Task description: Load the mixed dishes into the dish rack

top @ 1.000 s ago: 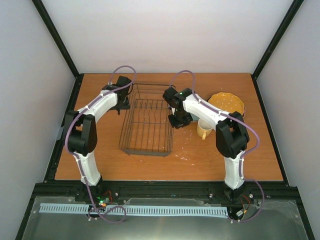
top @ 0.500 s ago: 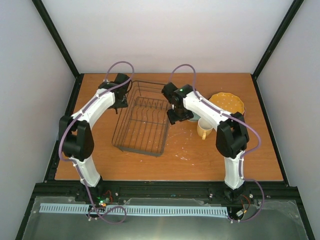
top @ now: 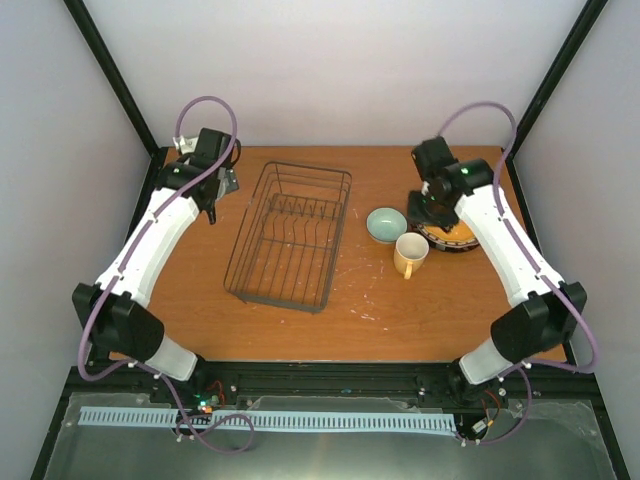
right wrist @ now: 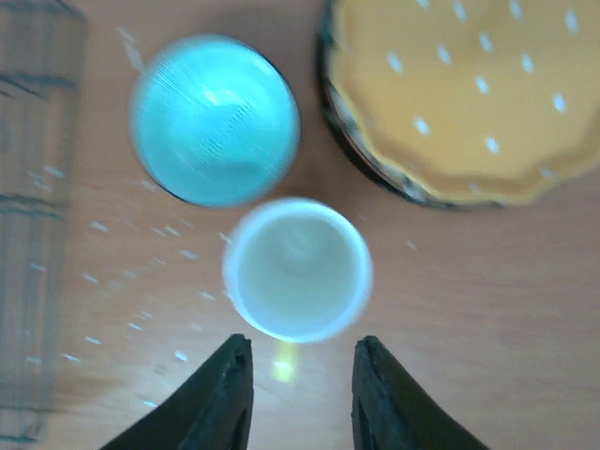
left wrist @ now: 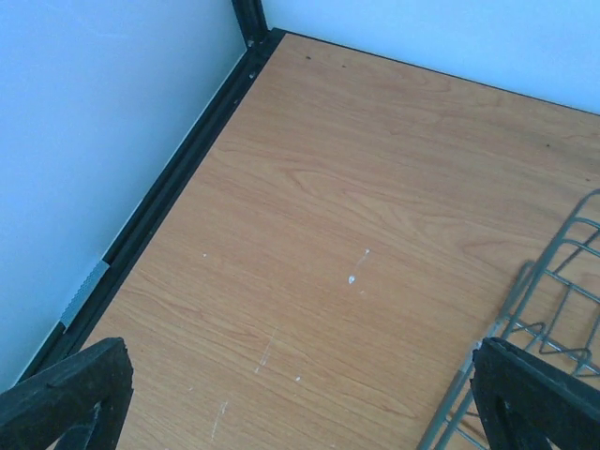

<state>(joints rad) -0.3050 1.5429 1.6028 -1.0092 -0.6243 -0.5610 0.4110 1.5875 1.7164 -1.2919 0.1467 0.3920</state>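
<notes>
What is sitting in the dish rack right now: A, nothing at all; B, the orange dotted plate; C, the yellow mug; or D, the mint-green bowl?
A: the top view shows the dish rack bare, with the mug, bowl and orange plate all on the table to its right.

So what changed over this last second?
The dark wire dish rack slid slightly left, then both grippers left it: the left gripper pulled back to the far-left corner, the right gripper swung over the yellow mug. Mug, mint-green bowl and orange dotted plate stayed put.
</notes>
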